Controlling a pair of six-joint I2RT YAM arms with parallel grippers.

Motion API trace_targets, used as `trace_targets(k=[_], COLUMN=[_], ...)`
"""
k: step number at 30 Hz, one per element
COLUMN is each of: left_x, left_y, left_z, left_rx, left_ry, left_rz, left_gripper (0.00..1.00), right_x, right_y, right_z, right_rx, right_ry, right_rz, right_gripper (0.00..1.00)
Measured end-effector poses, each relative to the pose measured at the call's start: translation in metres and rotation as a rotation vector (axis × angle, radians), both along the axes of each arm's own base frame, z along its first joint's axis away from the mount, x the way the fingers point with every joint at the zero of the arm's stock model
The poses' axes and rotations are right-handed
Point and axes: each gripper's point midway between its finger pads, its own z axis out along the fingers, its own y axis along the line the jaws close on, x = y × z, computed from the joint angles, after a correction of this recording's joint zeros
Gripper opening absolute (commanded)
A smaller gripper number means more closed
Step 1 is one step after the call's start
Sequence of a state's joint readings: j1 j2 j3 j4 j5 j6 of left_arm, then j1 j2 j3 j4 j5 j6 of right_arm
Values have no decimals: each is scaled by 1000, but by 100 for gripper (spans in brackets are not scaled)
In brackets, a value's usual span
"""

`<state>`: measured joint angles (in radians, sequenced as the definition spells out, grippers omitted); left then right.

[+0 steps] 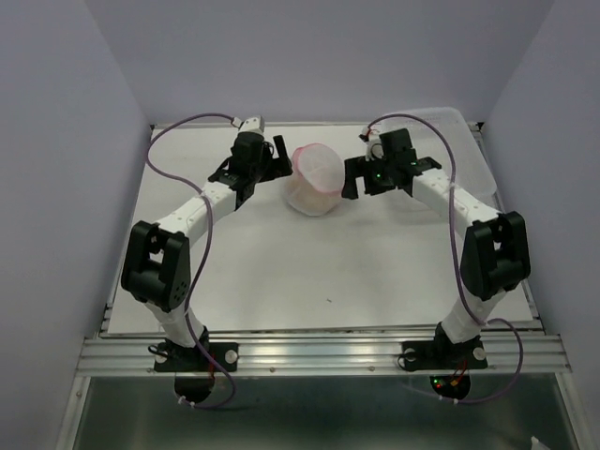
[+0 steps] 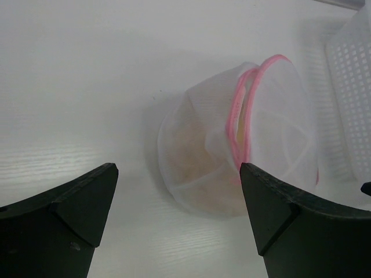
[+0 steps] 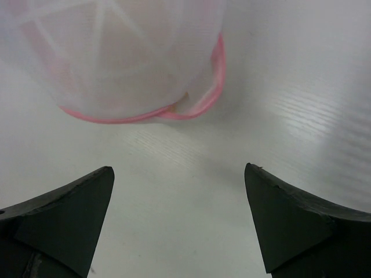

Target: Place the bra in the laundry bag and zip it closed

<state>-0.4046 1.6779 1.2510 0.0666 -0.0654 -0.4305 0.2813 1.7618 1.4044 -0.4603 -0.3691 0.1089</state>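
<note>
The laundry bag (image 1: 314, 178) is sitting upper centre in the overhead frame, and the bra (image 2: 188, 153) is showing through its mesh as a peach tint, so the garment is already lying inside. The left fingers (image 2: 75, 214) are standing spread just left of the bag and the right fingers (image 3: 64, 214) are standing spread just right of it. Neither pair is pinching anything. Flanking the bag this way is probably giving each arm a side of the pink zipper rim (image 2: 239, 124) to work. In the left wrist view a pale gap is showing between the two pink lines, so the zip is looking not fully shut, though I cannot tell for sure.

The bench (image 1: 281, 272) is lying flat, white and matte. A white perforated basket (image 1: 464, 131) is resting at the upper right, and pale lilac walls (image 1: 56, 141) are closing in the sides.
</note>
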Motion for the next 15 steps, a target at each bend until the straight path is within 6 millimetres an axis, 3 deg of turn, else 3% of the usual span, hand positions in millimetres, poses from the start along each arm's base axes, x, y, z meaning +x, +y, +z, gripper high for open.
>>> trace_targets(k=[2, 4, 7, 9, 15], left_x=[0, 1, -4, -9, -29], left_y=[1, 5, 12, 18, 32], left_z=[-3, -4, -9, -13, -20], left_rx=[22, 36, 57, 67, 70], left_ry=[0, -14, -16, -10, -3], left_rz=[-38, -58, -68, -68, -56], left_gripper=[99, 99, 99, 99, 99], right_x=[-6, -14, -27, -26, 1], right_y=[17, 50, 83, 91, 76], right_z=[1, 5, 7, 12, 28], right_rx=[-121, -247, -390, -452, -580], right_ry=[-94, -222, -353, -420, -568], right_rz=[52, 149, 247, 266, 229], right_gripper=[100, 100, 100, 100, 95])
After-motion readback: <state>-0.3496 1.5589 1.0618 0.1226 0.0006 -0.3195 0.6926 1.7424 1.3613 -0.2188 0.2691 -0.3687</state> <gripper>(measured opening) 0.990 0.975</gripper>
